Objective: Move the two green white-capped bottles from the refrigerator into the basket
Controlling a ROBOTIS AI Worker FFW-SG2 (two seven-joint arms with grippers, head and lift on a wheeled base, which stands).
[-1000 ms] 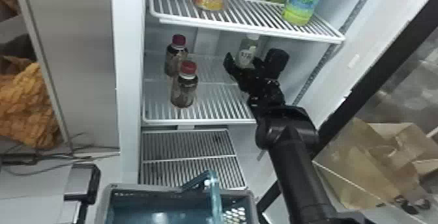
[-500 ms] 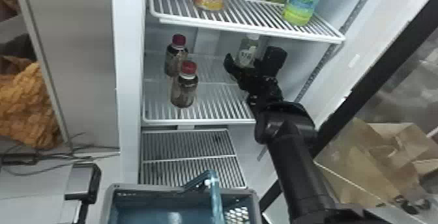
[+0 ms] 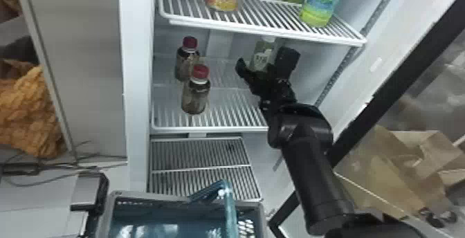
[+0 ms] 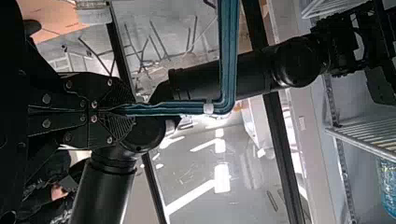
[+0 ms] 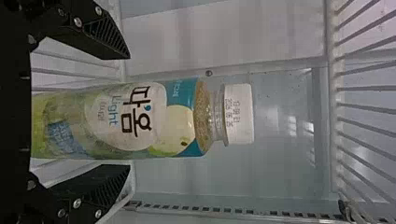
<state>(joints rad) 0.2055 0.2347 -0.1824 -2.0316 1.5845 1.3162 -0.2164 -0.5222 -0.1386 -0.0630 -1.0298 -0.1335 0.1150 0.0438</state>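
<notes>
One green bottle (image 3: 262, 56) stands on the shelf (image 3: 214, 129), between the spread jaws of my right gripper (image 3: 264, 59). Lower than that shelf sits the basket (image 3: 145, 197), jaws of my left gripper (image 4: 122, 110) pinching its handle (image 4: 228, 60).

One translucent green plastic bottle with a white screw cap and printed label (image 5: 116, 121) stands upright, capped, on a wire shelf inside the white refrigerator (image 3: 136, 81). The grey-rimmed, blue-lined basket (image 3: 155, 198), its teal handle (image 3: 230, 216) raised, lies below that shelf.
</notes>
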